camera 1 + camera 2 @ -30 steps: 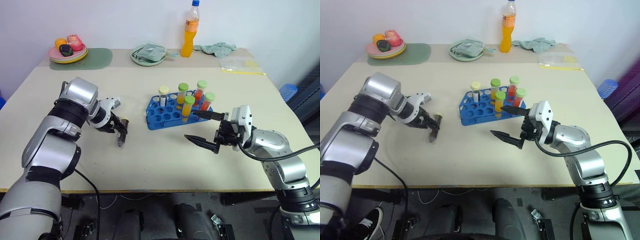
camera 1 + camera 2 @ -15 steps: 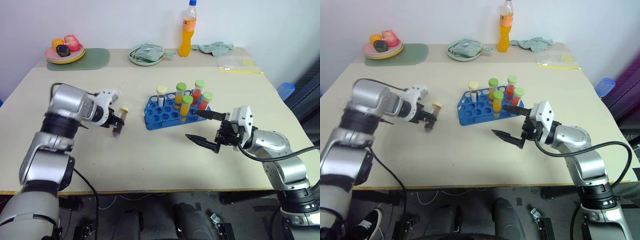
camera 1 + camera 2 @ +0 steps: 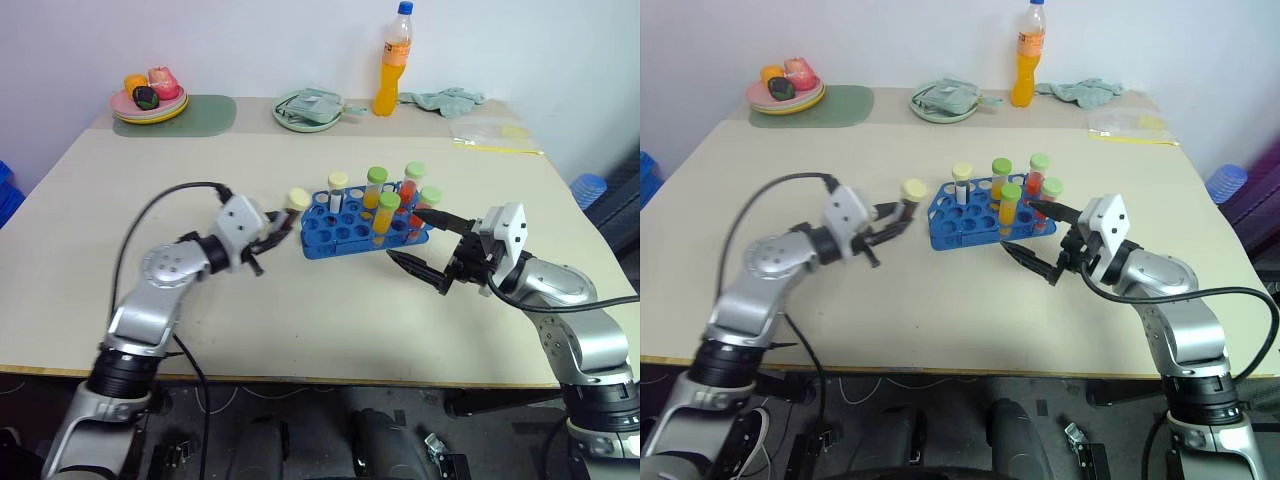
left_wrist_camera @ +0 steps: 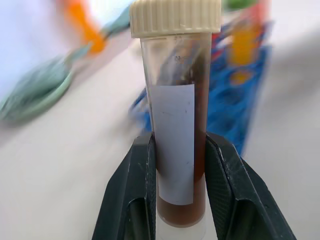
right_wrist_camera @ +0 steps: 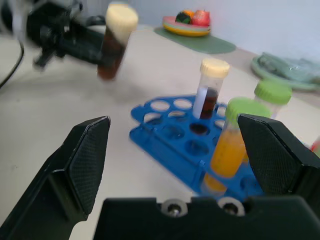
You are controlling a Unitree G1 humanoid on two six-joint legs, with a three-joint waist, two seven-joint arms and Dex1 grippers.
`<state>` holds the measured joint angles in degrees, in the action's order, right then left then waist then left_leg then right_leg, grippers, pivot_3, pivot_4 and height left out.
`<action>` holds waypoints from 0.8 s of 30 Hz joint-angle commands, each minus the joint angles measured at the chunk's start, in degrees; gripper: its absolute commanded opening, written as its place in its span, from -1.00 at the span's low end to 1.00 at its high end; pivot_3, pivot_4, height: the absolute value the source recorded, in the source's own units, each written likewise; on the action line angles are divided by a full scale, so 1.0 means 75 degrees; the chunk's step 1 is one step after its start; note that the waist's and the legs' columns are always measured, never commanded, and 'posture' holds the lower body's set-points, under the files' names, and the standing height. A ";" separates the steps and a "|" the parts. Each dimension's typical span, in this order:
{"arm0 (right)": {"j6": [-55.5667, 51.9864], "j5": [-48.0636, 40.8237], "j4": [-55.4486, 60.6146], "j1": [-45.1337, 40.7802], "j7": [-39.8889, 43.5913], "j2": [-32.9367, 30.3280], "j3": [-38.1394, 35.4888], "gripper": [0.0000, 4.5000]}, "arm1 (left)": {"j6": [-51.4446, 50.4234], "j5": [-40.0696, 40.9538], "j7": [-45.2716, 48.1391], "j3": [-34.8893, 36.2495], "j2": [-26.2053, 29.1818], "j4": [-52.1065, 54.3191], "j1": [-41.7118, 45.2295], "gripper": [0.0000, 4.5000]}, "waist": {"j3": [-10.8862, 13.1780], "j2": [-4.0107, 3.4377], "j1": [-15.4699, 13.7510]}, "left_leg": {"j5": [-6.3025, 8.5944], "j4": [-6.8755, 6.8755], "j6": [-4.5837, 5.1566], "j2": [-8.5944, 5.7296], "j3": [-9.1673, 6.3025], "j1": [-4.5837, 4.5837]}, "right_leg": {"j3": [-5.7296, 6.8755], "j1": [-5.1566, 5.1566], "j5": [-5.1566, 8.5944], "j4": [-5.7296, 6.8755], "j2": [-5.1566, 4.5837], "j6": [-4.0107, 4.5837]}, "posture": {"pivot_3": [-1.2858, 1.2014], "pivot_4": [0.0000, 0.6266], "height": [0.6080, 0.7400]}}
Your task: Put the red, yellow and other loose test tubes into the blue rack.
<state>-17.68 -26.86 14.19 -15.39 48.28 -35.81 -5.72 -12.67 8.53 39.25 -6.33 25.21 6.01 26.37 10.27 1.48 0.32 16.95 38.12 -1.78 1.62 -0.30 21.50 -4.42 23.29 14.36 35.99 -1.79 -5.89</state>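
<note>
From the head, the blue rack (image 3: 365, 222) sits in the middle of the table (image 3: 300, 320). Five test tubes stand in the rack: one with a cream cap (image 3: 338, 190), two with yellow-orange stuff (image 3: 387, 215) and two with red stuff (image 3: 411, 185), all four under green caps. The left gripper (image 3: 268, 236) is just beside the rack's left end. It is closed tight on a dark brown tube (image 3: 290, 207) with a cream cap, held up off the table and tilted. The right gripper (image 3: 428, 243) hangs by the rack's right end, its two black fingers spread wide and holding nothing.

Far behind the rack stand an orange bottle (image 3: 390, 62), a green plate (image 3: 310, 109) with a cloth in it and a pink plate (image 3: 150, 98) with toy food.

In the left wrist view, the two black fingers (image 4: 136, 190) squeeze the low part of the brown tube — its cap points up, and the rack shows blurry behind it.

In the right wrist view, the fingers (image 5: 82, 160) stand far apart with the rack between them. A yellow-orange tube stands at the near side of the rack — the held brown tube hangs tilted past the rack's far end.
</note>
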 commanded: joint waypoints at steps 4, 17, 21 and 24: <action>-0.0055 0.0046 0.0312 0.0287 -0.0027 -0.0179 -0.0169 1.00 | 0.2572 -0.0597 -0.0628 0.0104 -0.0557 -0.1547 0.1086 -0.65 | -0.0003 -0.0003 0.0062 | 0.0005 -0.0002 0.0010 0.0005 -0.0005 -0.0009 | 0.0000 0.0001 -0.0007 0.0006 0.0018 -0.0016 | 0.03 -0.52 1.00; -0.0134 -0.0013 0.0762 0.1144 -0.0230 -0.0389 -0.0782 1.00 | 0.5878 -0.0228 -0.0558 0.0066 -0.2347 -0.4780 0.1331 -0.65 | -0.0005 -0.0005 0.0060 | 0.0006 -0.0001 0.0012 0.0004 -0.0004 -0.0011 | -0.0001 -0.0002 -0.0008 0.0007 0.0021 -0.0019 | 0.03 -0.52 1.00; -0.0132 0.0019 0.0760 0.1191 -0.0272 -0.0415 -0.0840 1.00 | 0.6002 -0.0298 -0.0531 0.0020 -0.2462 -0.5241 0.1319 -0.65 | -0.0005 -0.0004 0.0063 | 0.0006 -0.0001 0.0012 0.0005 -0.0006 -0.0011 | -0.0002 -0.0002 -0.0008 0.0006 0.0027 -0.0019 | 0.03 -0.52 1.00; -0.0114 0.0037 0.0745 0.1194 -0.0295 -0.0442 -0.0843 1.00 | 0.6396 -0.0762 -0.0835 -0.0118 -0.2437 -0.5640 0.1295 -0.65 | -0.0005 -0.0004 0.0050 | 0.0006 -0.0001 0.0012 0.0005 -0.0006 -0.0010 | -0.0002 -0.0003 -0.0008 0.0005 0.0026 -0.0019 | 0.03 -0.52 1.00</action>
<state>-18.84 -26.11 17.86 -6.36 46.33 -38.33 -10.01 32.72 4.19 34.30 -7.20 7.06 -36.03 35.81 10.23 1.45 0.69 16.99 38.11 -1.69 1.65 -0.35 21.42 -4.43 23.27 14.30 36.04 -1.60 -6.03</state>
